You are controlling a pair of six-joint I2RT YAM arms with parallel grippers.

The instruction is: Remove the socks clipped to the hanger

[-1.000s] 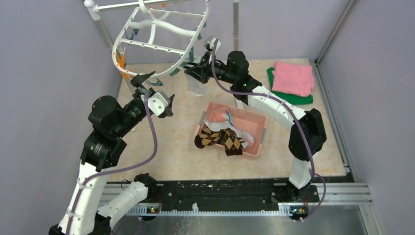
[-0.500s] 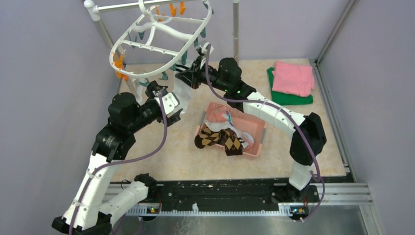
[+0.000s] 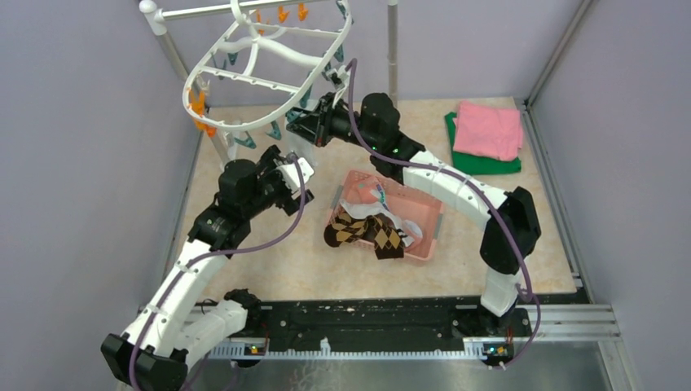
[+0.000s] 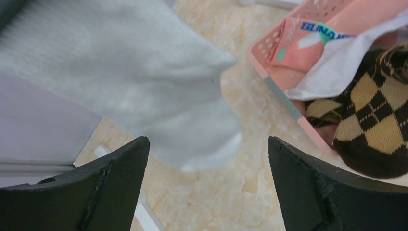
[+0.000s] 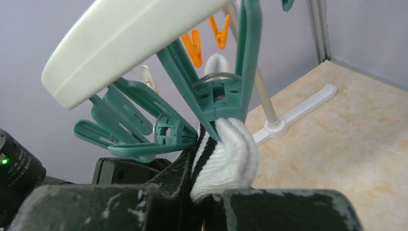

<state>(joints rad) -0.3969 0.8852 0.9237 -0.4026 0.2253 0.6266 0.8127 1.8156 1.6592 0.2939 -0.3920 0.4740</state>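
Observation:
The white oval hanger (image 3: pixel 269 61) with orange and teal clips hangs tilted from the stand at the back left. A white sock with dark stripes (image 5: pixel 231 159) hangs from a teal clip (image 5: pixel 219 96) under the hanger frame (image 5: pixel 120 43). My right gripper (image 5: pixel 207 192) is shut on the sock's cuff just below that clip; it also shows in the top view (image 3: pixel 310 126). The sock's grey-white foot (image 4: pixel 144 82) hangs ahead of my left gripper (image 4: pixel 207 159), which is open and empty just below it, in the top view (image 3: pixel 285 189).
A pink basket (image 3: pixel 432 204) on the floor holds brown diamond-patterned socks (image 4: pixel 375 130) and pale socks. Folded pink and green cloths (image 3: pixel 487 134) lie at the back right. The stand's poles (image 3: pixel 393 49) and purple walls close in the back and sides.
My left arm has come down, bringing its open gripper under the hanging sock. The hanger still hangs tilted. My right gripper has shifted left, still holding the sock's cuff.

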